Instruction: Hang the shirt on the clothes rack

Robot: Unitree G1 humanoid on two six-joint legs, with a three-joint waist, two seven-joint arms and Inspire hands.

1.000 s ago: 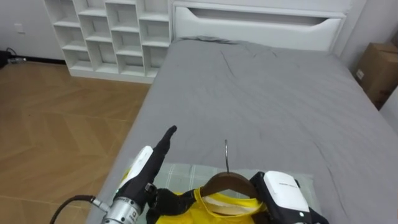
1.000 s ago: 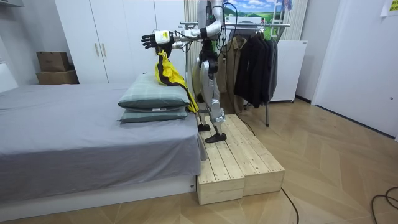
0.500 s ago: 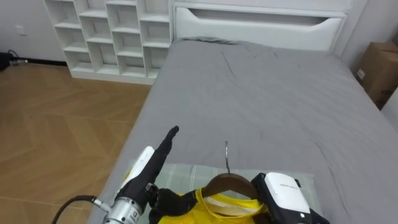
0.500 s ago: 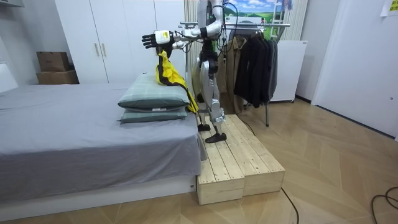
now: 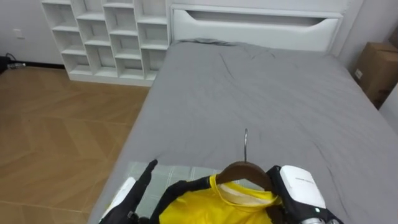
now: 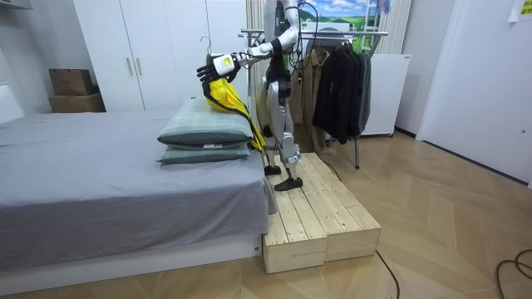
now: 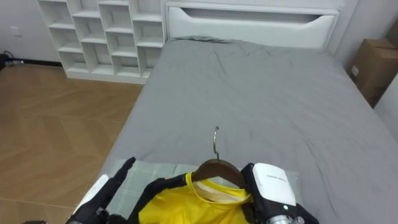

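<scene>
A yellow garment (image 5: 211, 204) hangs on a wooden hanger (image 5: 246, 171) whose metal hook (image 5: 245, 144) points up. My right hand (image 5: 300, 191) is at the hanger's right shoulder, shut on it and holding it up over the pillows (image 6: 204, 133) at the foot of the bed. My left hand (image 5: 134, 191) sits at the garment's left edge with its fingers straight, open. In the room view I stand on a wooden platform (image 6: 320, 212) at the bed's end, with the garment (image 6: 226, 95) dangling from my raised right hand.
The grey bed (image 5: 261, 93) stretches ahead to a white headboard (image 5: 255, 25). White cube shelves (image 5: 106, 37) stand at the left and a cardboard box (image 5: 376, 71) at the right. Behind me is a clothes rack (image 6: 349, 35) with dark garments (image 6: 341, 79).
My left hand has dropped lower and drawn back. The hanger has shifted right and a little up in the eye view. In the room view only my left arm has come down slightly.
</scene>
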